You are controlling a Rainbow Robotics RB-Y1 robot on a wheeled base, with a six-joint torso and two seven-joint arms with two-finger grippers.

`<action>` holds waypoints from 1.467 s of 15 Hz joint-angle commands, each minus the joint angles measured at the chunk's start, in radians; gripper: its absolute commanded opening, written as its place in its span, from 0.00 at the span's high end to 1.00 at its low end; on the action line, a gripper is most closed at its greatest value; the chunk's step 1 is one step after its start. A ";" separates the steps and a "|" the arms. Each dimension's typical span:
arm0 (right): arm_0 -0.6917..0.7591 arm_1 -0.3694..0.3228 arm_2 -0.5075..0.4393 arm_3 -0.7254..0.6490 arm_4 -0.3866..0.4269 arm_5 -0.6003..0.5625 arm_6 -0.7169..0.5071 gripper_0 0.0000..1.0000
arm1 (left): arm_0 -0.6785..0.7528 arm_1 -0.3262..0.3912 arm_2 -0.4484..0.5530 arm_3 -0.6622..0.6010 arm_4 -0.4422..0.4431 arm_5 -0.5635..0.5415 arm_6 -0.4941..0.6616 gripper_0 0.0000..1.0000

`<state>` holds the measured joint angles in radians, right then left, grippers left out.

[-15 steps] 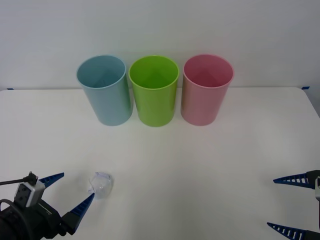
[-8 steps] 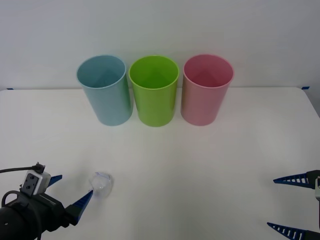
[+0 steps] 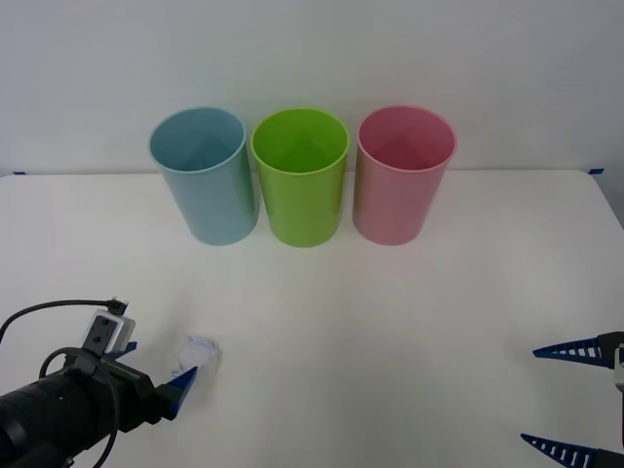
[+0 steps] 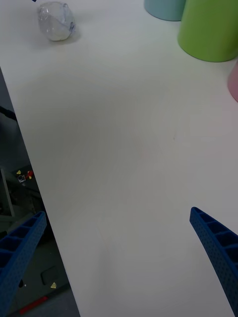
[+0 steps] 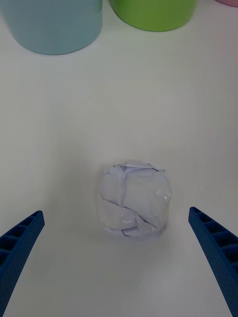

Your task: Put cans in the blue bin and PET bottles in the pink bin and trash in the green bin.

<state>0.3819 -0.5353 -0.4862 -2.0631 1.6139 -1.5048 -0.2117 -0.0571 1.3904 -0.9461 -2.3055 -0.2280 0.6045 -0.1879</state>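
The trash (image 3: 200, 349), a small white crumpled wad, lies on the white table at the front left. My left gripper (image 3: 156, 367) is open just in front of it, one blue finger on either side. In the left wrist view the trash (image 5: 134, 200) sits between the open left gripper (image 5: 115, 214) fingertips, apart from both. The blue bin (image 3: 203, 175), green bin (image 3: 300, 180) and pink bin (image 3: 402, 175) stand upright in a row at the back. My right gripper (image 3: 573, 400) waits open at the front right, with nothing in it. Cans and PET bottles are out of view.
The white table (image 3: 390, 312) stretches wide between the trash and the bins. A pale wall rises right behind the bins. The right wrist view shows the table's near edge (image 4: 29, 148) and the trash (image 4: 56, 20) far off.
My left gripper has moved forward and turned, so its fingers now flank the trash. The trash and the right gripper have not moved.
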 commanded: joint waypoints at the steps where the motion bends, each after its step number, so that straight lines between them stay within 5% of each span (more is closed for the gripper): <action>1: 0.000 0.000 0.000 0.000 0.000 0.000 0.000 0.00 | -0.081 -0.030 -0.029 0.001 0.154 0.078 -0.096 0.00; 8: 0.000 0.000 0.000 0.000 0.000 0.000 0.000 0.00 | -0.139 -0.056 -0.029 -0.011 0.371 0.169 -0.185 0.00; 22: 0.000 0.000 0.000 0.000 0.000 0.000 0.000 0.00 | -0.320 -0.228 -0.160 0.141 0.438 0.256 -0.202 0.00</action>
<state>0.3820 -0.5353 -0.4863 -2.0632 1.6138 -1.5048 -0.2117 -0.3665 1.1704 -1.0939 -2.1773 0.2100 0.8608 -0.3910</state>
